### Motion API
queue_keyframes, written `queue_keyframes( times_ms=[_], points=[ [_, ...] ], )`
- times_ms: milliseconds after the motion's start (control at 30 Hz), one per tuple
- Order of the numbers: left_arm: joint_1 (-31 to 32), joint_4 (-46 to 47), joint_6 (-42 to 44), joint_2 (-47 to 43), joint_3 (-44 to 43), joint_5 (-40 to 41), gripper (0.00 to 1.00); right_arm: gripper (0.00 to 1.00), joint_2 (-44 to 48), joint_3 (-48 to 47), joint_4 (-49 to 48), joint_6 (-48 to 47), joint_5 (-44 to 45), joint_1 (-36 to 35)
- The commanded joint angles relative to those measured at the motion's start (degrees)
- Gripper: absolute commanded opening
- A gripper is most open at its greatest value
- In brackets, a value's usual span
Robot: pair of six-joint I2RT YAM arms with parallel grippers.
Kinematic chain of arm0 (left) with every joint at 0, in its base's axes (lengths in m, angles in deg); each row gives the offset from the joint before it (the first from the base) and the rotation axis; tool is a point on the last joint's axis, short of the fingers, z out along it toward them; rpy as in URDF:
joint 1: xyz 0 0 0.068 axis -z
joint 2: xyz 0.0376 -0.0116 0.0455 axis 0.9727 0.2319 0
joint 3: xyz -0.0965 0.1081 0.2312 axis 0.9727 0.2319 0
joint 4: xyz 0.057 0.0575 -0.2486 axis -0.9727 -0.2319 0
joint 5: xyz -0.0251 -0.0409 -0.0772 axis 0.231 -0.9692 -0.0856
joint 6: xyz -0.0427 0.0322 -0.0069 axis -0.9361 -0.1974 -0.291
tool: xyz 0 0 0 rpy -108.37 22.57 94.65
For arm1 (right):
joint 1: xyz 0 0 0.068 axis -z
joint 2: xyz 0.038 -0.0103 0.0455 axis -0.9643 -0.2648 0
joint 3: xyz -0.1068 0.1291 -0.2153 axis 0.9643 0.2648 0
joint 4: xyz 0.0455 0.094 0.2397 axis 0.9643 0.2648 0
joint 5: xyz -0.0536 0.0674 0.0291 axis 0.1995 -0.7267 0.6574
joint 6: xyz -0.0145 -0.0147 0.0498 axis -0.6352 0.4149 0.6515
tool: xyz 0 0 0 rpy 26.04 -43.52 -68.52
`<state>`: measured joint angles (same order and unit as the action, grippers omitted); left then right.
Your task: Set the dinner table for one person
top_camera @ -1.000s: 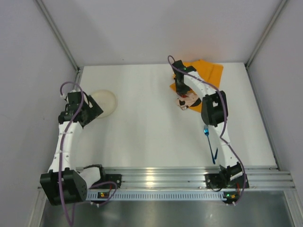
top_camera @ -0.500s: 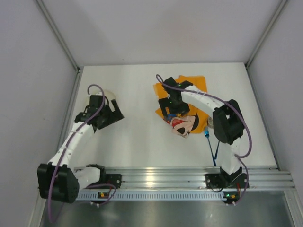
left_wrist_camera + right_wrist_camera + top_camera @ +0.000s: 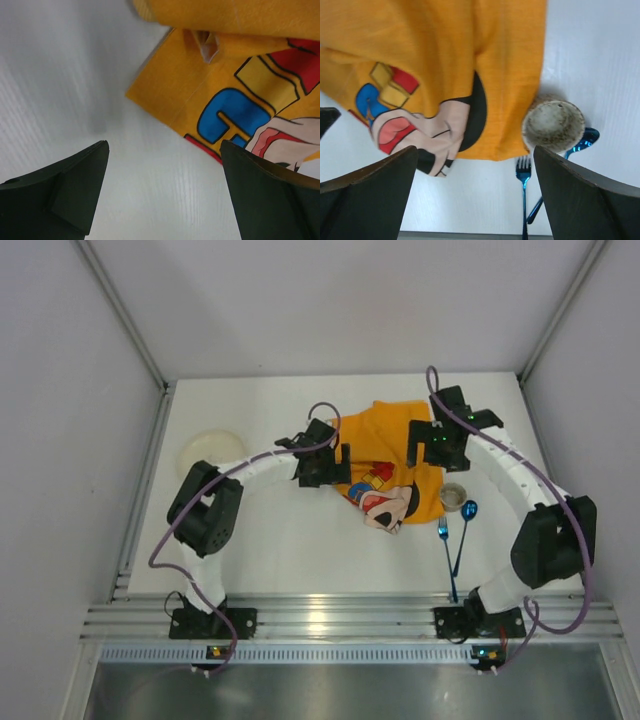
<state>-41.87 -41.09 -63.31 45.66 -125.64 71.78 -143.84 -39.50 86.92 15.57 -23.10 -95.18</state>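
The dinner table (image 3: pixel 290 530) is a white top with an orange Mickey Mouse placemat (image 3: pixel 395 455) lying rumpled at its middle back, one fold turned over. My left gripper (image 3: pixel 335 462) is open just off the placemat's left edge; in the left wrist view the gripper (image 3: pixel 164 146) has only bare table (image 3: pixel 70 70) between its fingers, with the placemat (image 3: pixel 200 100) ahead. My right gripper (image 3: pixel 441 450) is open above the placemat's right side, holding nothing. The right wrist view shows the placemat (image 3: pixel 445 50) below the gripper (image 3: pixel 475 151).
A speckled cup (image 3: pixel 452 496) (image 3: pixel 553 125) stands at the placemat's right corner. A blue fork (image 3: pixel 444 540) (image 3: pixel 523 180) and a blue spoon (image 3: pixel 467 512) (image 3: pixel 587 137) lie in front of it. A cream plate (image 3: pixel 210 452) sits at the far left. An aluminium rail (image 3: pixel 330 612) edges the near side.
The right gripper has opened, let go of the placemat and moved right. The left arm has swung from the plate to the placemat's left edge. The placemat lies more spread out.
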Motion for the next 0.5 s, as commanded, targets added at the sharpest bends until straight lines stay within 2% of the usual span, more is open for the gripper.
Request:
queue_keyframes(
  times_ms=[0,167,367,467],
  points=[
    [0.52,1.68,0.16,5.69,-7.15,0.79,0.99,1.00,2.44,2.86,-3.19,-0.58,-6.70,7.23],
    [0.70,0.88,0.33,11.68,-12.79,3.08,0.97,1.00,-0.36,0.50,-4.77,-1.29,-10.32,13.49],
    [2.10,-2.98,0.95,16.79,-17.89,3.78,0.80,1.00,-12.13,-7.93,-8.38,2.92,-16.91,19.83],
    [2.28,-2.81,0.42,16.44,-17.28,3.96,0.55,0.99,-22.83,-14.43,-8.56,4.16,-19.02,20.09]
  ],
)
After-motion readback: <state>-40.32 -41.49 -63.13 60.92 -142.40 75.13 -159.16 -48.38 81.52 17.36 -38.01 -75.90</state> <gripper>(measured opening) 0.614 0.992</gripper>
